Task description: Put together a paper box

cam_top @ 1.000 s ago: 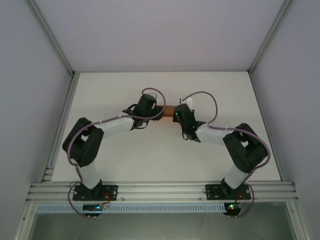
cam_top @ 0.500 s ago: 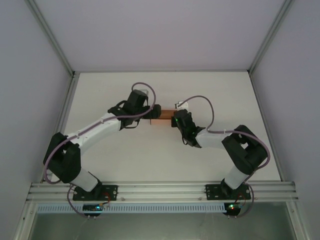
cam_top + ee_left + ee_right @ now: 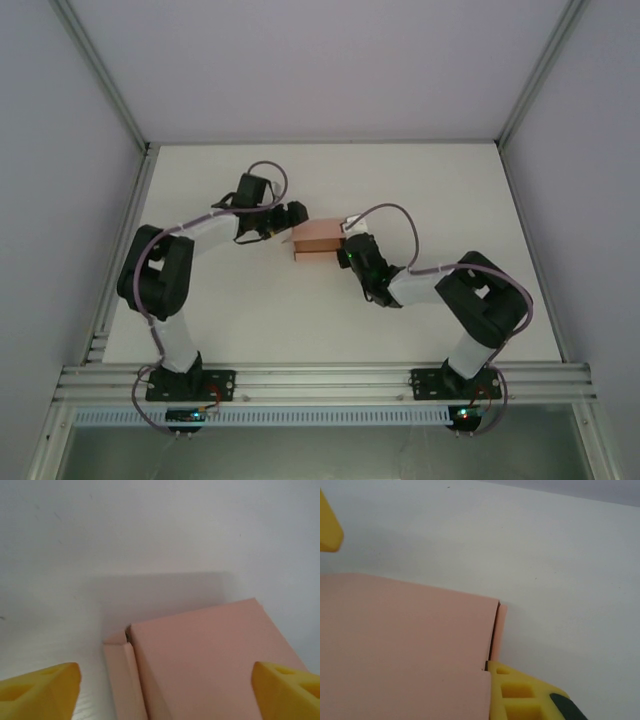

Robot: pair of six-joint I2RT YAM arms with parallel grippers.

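Left pincer [image 3: 165, 676] gapes over white table [image 3: 250, 320].

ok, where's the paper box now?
Top view: the paper box is between the open left gripper on its left and the right gripper at its right end.

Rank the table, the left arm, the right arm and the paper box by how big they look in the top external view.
1. table: largest by far.
2. left arm and right arm: they look about alike, so no order between them.
3. paper box: smallest.
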